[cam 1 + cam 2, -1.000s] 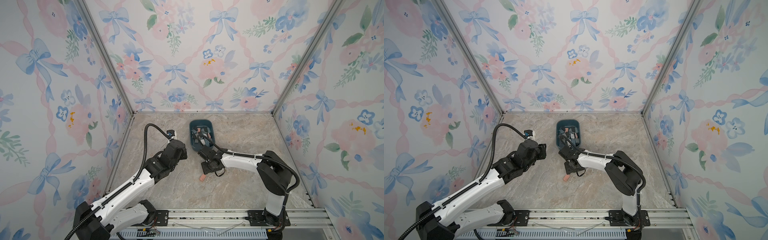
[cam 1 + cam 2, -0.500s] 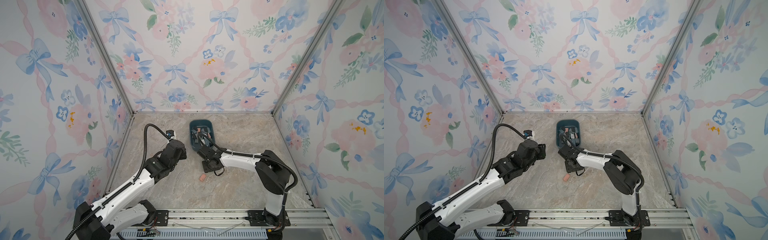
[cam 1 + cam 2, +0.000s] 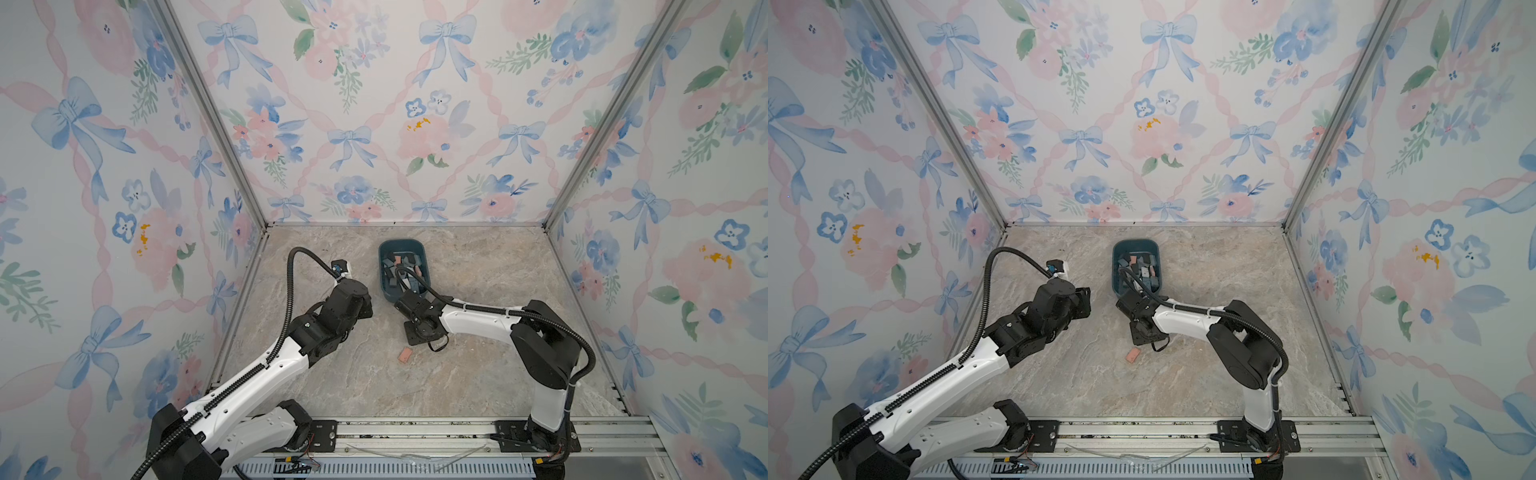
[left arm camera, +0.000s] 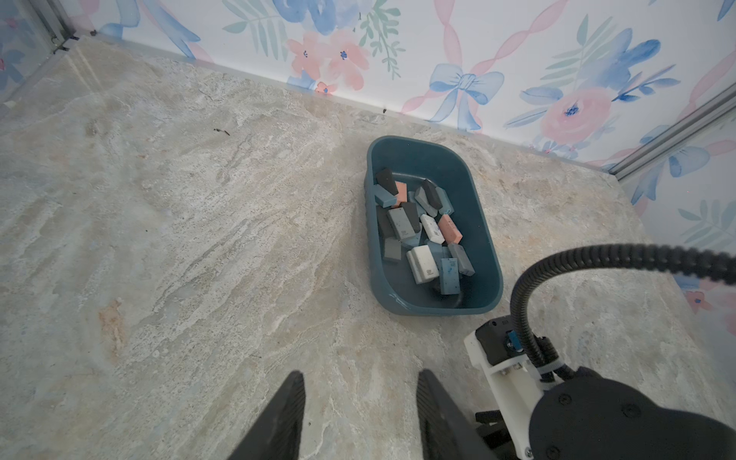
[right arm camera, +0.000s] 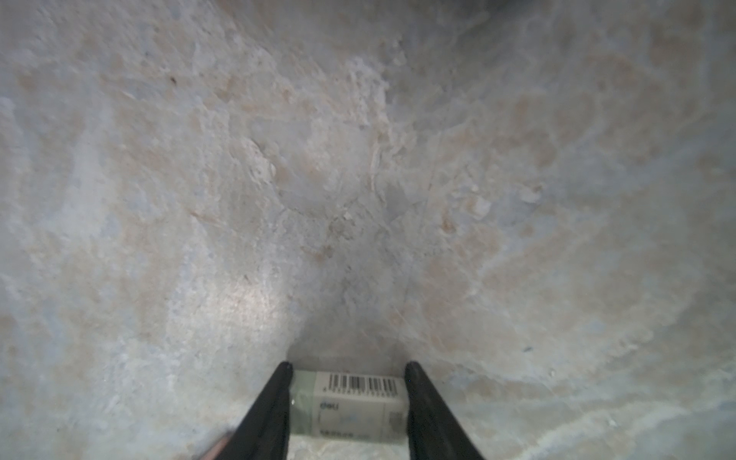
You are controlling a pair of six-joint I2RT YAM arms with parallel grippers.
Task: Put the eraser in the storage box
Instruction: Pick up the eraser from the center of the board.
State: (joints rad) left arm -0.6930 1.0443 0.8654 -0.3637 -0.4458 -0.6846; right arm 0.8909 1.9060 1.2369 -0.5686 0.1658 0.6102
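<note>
A white eraser [image 5: 350,406] with a barcode sleeve sits between the fingers of my right gripper [image 5: 348,364], which is shut on its two ends, low over the marble table. In both top views the right wrist [image 3: 419,330] hides this eraser; it hangs just in front of the storage box [image 3: 401,242], a dark teal tub holding several erasers [image 4: 422,231]. A pink eraser [image 3: 404,354] lies loose on the table in front of the right wrist. My left gripper [image 4: 360,374] is open and empty, to the left of the box.
The floral back wall [image 3: 374,124] stands close behind the box, and side walls close in the table. The right arm's black cable [image 4: 525,278] arcs over the box's near end. Metal rail [image 3: 415,432] runs along the front edge.
My right gripper's jaws have closed in onto the white eraser. The left arm and the pink eraser have stayed where they were.
</note>
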